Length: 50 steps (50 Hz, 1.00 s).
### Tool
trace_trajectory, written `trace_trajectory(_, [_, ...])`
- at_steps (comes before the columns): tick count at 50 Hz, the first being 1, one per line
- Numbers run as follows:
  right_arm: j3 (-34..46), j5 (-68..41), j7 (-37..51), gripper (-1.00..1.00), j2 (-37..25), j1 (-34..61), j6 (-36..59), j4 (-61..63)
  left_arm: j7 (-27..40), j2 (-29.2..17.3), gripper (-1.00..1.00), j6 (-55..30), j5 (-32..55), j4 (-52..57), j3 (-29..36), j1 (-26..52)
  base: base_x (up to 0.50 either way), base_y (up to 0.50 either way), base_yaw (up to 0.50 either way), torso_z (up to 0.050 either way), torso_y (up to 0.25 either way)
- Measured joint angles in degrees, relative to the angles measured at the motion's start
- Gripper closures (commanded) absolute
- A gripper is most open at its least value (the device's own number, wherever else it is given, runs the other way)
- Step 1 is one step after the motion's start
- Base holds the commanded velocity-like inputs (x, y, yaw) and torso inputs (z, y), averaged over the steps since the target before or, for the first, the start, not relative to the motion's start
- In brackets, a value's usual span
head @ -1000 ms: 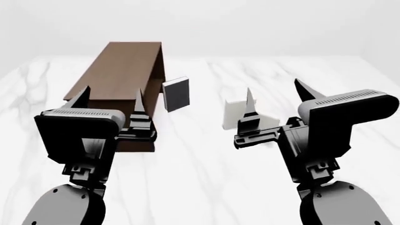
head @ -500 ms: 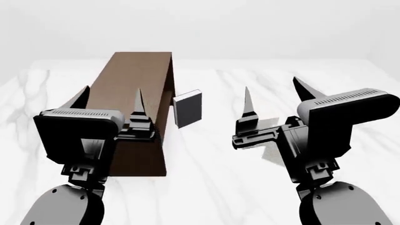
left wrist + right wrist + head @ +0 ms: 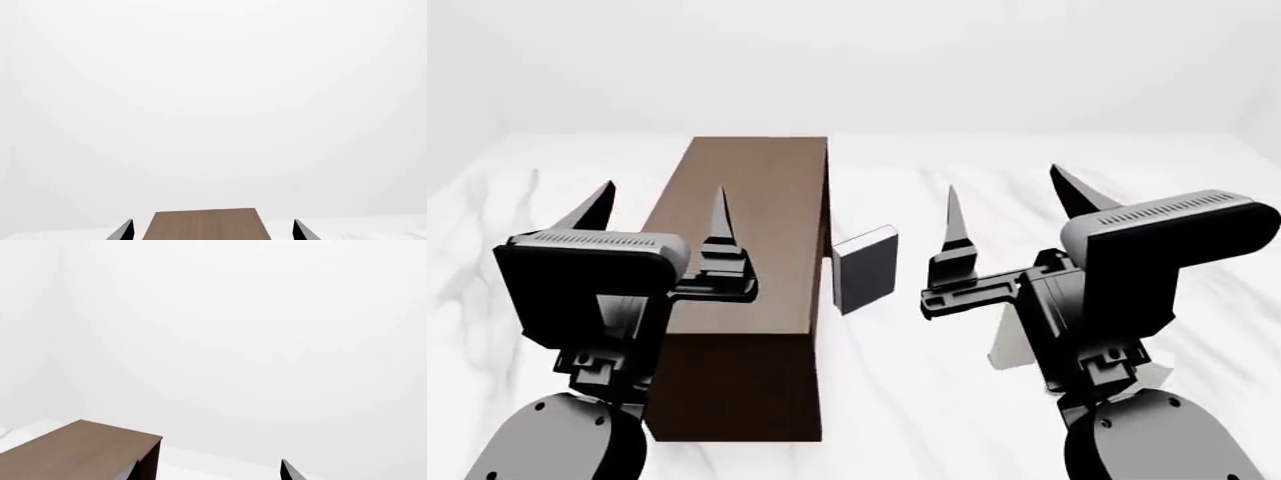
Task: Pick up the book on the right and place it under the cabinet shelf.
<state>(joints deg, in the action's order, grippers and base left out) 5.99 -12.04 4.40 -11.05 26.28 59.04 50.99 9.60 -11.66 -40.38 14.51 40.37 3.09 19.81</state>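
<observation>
Head view alone shows the books: a grey-sided book (image 3: 866,270) stands just beside the cabinet shelf (image 3: 754,250), and the thin white book (image 3: 1008,340) stands on the marble bench (image 3: 894,400) to the right, mostly hidden behind the right arm. Both the left claw (image 3: 657,222) and the right claw (image 3: 1010,208) point upward, spread wide and empty. Wrist views show only fingertips, the cabinet top and a blank white wall (image 3: 213,100).

We see bright, even, diffuse light without glare. Shadows on the marble floor (image 3: 894,400) are very faint. All renders are sharp, without blur or edge distortion.
</observation>
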Motion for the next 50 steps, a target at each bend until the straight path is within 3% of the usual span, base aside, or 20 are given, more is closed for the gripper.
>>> trace_trajectory(27, [-0.33,-1.19,1.01,-1.00,-0.35,-0.68,-1.12,-0.46,0.72,-0.75,-1.00,-0.06,1.09,0.35,0.36,0.30,0.30,0.02,0.00,0.000,0.001])
trace_trajectory(36, [-0.60,-1.69,1.37,-1.00,-0.40,-0.66,-0.98,-0.43,1.00,-0.97,-1.00,-0.31,1.48,0.69,0.53,0.49,0.04,0.00,0.00,0.000,0.000])
trace_trajectory(45, [-3.20,-6.15,-0.50,-1.00,-1.07,4.31,10.62,2.54,1.27,-1.34,-1.00,-0.93,2.09,2.12,0.58,0.64,0.00,0.00,0.00,0.000,0.001])
trace_trajectory(50, [-6.61,-20.07,6.78,-1.00,-5.78,11.09,18.57,0.93,1.20,-1.53,-1.00,-0.39,2.30,2.42,0.57,0.32,0.00,0.00,0.00,0.000,0.000])
